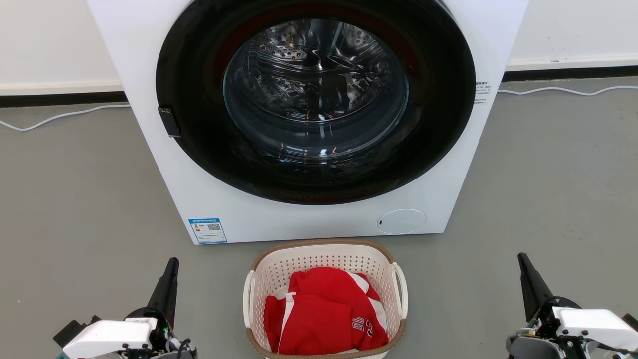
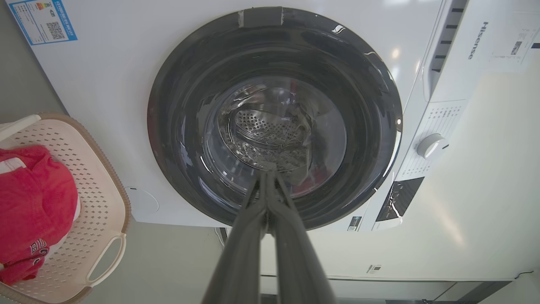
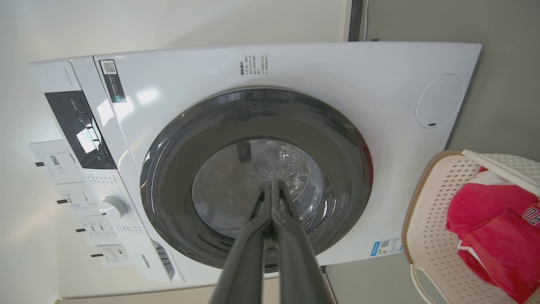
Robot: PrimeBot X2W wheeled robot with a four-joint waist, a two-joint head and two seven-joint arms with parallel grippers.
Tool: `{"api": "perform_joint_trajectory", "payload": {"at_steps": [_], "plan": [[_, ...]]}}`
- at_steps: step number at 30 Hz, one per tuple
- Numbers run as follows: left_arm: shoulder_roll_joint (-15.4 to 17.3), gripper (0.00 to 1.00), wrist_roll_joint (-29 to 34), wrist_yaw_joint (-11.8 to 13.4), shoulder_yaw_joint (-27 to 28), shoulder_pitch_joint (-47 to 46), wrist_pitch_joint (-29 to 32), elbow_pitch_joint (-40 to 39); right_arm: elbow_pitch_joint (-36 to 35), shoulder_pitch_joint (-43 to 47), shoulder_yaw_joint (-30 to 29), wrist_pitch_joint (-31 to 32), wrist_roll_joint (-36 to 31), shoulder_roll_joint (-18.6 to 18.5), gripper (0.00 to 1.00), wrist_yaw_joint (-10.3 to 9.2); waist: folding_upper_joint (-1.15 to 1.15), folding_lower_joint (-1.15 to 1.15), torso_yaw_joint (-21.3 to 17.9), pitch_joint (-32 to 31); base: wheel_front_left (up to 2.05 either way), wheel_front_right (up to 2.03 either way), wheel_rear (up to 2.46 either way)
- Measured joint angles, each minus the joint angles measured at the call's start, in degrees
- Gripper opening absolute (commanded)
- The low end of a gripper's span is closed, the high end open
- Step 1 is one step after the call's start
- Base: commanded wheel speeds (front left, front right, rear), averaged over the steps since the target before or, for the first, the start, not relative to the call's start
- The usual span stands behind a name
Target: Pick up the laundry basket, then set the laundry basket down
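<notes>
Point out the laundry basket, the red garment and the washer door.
laundry basket (image 1: 324,262): head view, on the perforated back wall.
red garment (image 1: 319,311): head view, on the middle of the fabric.
washer door (image 1: 314,89): head view, on the glass window.

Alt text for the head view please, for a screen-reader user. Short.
A small cream laundry basket holding a red garment sits on the grey floor just in front of a white front-loading washer. The left gripper and right gripper, both shut, point up from the lower corners on either side of the basket, touching nothing.
</notes>
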Motion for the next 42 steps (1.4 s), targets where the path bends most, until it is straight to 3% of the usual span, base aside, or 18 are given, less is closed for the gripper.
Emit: {"api": "perform_joint_trajectory", "payload": {"at_steps": [42], "plan": [[0.0, 0.0, 0.0, 0.0, 0.0, 0.0, 0.0, 0.0, 0.0, 0.0, 0.0, 0.0, 0.0, 0.0, 0.0, 0.0, 0.0, 0.0, 0.0, 0.0, 0.0, 0.0, 0.0]]}}
